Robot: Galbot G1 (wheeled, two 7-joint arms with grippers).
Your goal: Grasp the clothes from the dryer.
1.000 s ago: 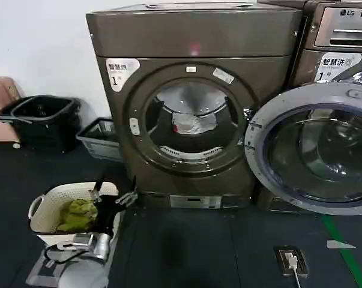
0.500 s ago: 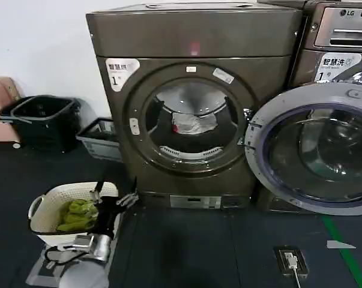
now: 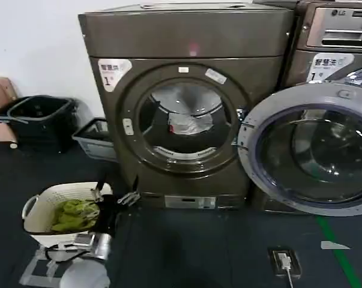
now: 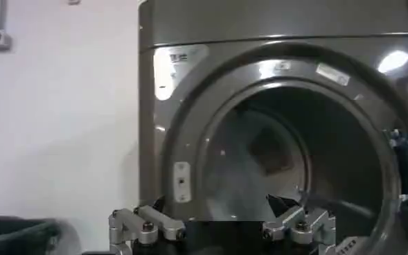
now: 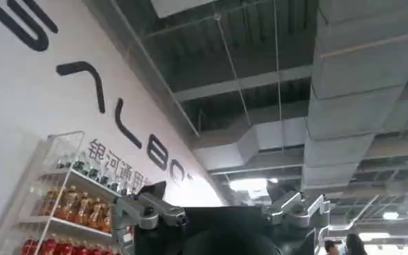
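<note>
The dryer (image 3: 187, 102) was the big thing here, dark bronze-grey, standing ahead of and above the left end effector (image 3: 116, 191); its round door (image 3: 310, 150) was swung wide open off to the end effector's right, so the port was clear; the LG machine (image 3: 334, 36) sat further right again and wasn't the one that mattered. Nearest the end effector, just to its left and a bit lower, was a white basket (image 3: 39, 207) with a yellow-green pile (image 3: 72, 215) in it; that wasn't the target either. The clothes (image 3: 190, 124) were a small pale bundle sitting inside the drum, well above and ahead of the end effector and a little to its right, well apart from it.

The left end effector was down near the floor in front of the machine's lower left corner, fingers spread wide with nothing between them; the left wrist view had both fingers (image 4: 145, 225) splayed below the port. The right end effector (image 5: 221, 215) pointed up at the ceiling, also spread and empty, so it looked parked.

My read: this was the reach-in stage, nothing grasped yet; to do it well I'd have kept the fingers wide, lifted up to port height first, then gone straight in through the middle so the fingers cleared the rim; the bundle was soft and small, so I'd have pushed into it before closing, otherwise it'd probably just pinch a corner and slip.
</note>
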